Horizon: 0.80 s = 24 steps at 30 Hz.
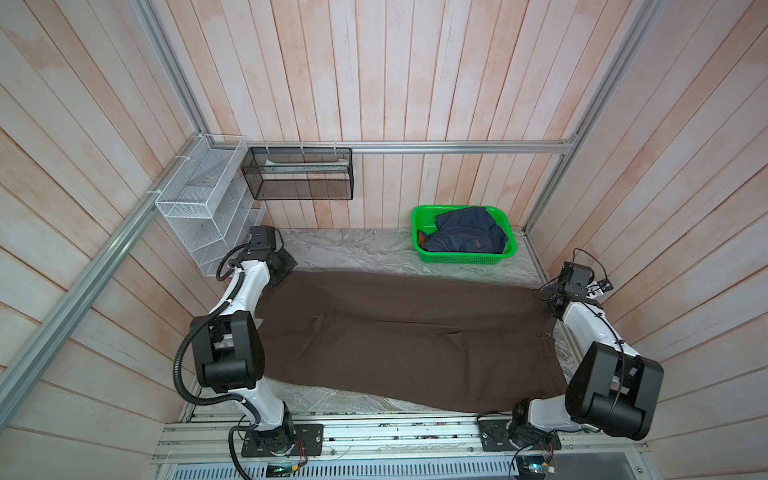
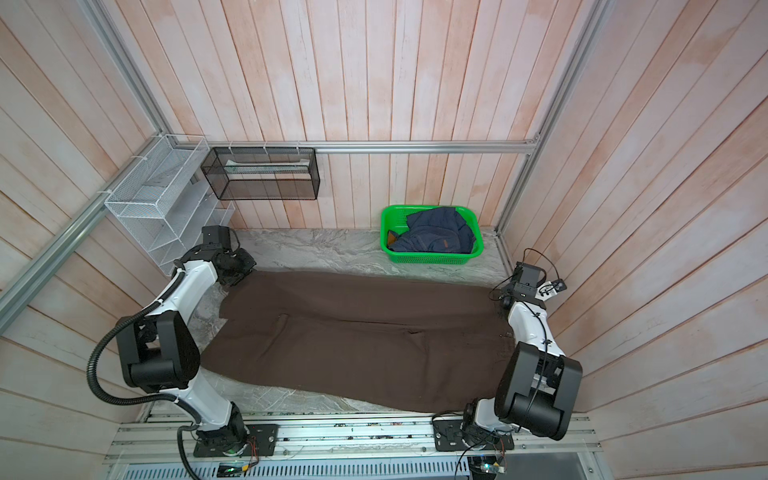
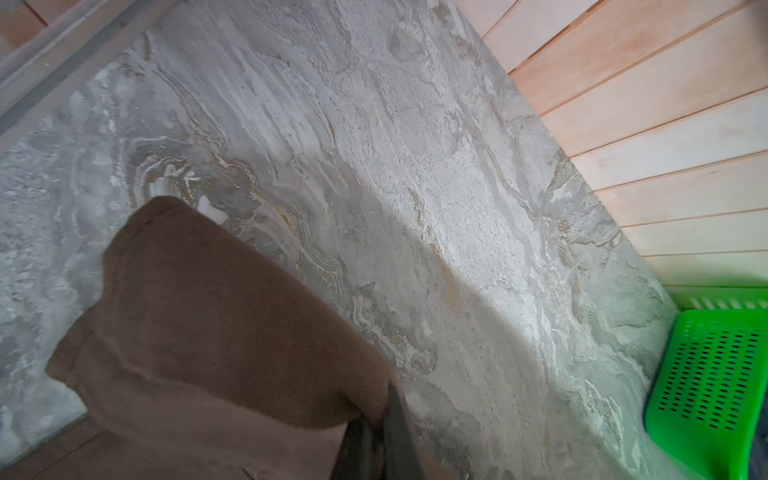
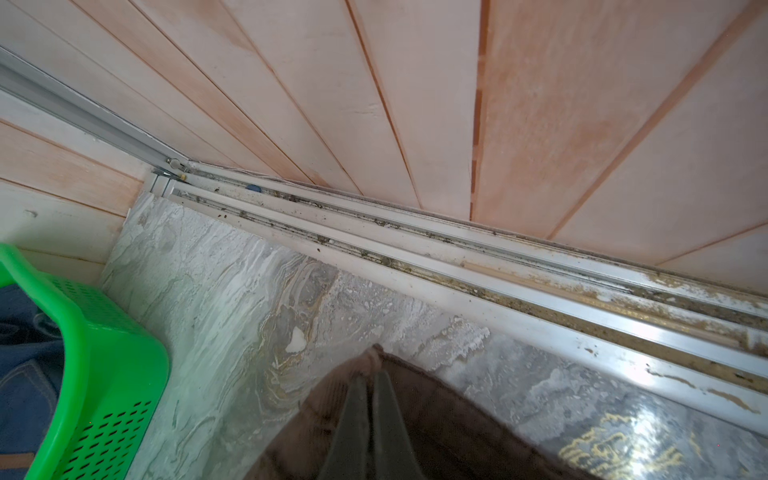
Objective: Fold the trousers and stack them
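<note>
The left hand (image 3: 382,411) is pressed together, pinching the far left corner of the trousers (image 1: 407,340). The trousers lie spread flat across the marble desk (image 1: 353,249), spanning between the 2 arms. Behind them, apart, a green basket (image 1: 461,259) holds a navy garment (image 1: 465,232). The right hand (image 4: 368,380), likewise pressed together, pinches their far right corner.

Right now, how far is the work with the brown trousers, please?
Done: the trousers lie spread flat across the table. In hand: the left hand and the right hand are each shut on a far corner of the cloth. Left: no clear fold shows yet, so all folding and the stacking remain.
</note>
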Motion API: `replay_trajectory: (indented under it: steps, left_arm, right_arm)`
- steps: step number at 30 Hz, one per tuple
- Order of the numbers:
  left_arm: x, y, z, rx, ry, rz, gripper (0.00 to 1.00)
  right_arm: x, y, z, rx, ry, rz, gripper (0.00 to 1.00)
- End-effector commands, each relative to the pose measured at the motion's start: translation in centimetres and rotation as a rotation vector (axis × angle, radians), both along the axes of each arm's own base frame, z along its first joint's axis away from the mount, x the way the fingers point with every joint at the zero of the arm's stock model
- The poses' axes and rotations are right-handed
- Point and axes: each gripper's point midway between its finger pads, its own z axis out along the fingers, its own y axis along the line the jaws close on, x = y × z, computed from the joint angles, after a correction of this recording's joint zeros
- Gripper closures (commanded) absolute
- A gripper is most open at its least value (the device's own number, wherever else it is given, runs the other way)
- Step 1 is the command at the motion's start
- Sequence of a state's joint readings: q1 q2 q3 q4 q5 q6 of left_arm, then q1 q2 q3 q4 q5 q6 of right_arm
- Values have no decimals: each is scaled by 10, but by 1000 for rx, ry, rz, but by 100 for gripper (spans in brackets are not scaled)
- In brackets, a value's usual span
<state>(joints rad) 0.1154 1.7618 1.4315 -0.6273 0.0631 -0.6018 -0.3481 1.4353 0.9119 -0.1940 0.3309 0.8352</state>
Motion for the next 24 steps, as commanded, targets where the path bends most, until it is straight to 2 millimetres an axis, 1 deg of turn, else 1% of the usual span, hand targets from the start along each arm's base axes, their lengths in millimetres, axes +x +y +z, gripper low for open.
replay_trajectory:
  steps: [1,5,7,11,14,15,16,17,19,22,24]
  left_arm:
    - [21,4,-13,66,39,-8,100]
    - [47,-5,-26,82,56,-24,100]
    - [55,-5,-29,81,60,-17,99]
    - [69,0,-32,103,72,-6,93]
    - [77,3,-35,115,79,-1,71]
    - [80,3,-35,117,80,0,66]
    - [82,4,-34,117,78,1,65]
    - [83,4,-33,116,77,1,64]
    - [86,5,-23,121,58,6,61]
    - [87,4,-4,124,17,6,60]
    - [83,3,7,121,-1,-4,58]
  right_arm:
    - [12,-15,13,-58,-29,-57,100]
    - [24,-14,-1,-48,7,-48,100]
    - [27,-14,-7,-40,25,-44,100]
    - [33,-14,-15,-26,36,-41,100]
    - [39,-11,-19,-21,43,-36,100]
    - [40,-11,-21,-20,47,-33,100]
    - [42,-10,-22,-19,49,-32,100]
    - [44,-9,-22,-17,49,-28,100]
    - [46,-8,-24,-14,51,-23,100]
    - [50,-7,-24,-16,55,-17,100]
    - [51,-6,-23,-16,56,-15,100]
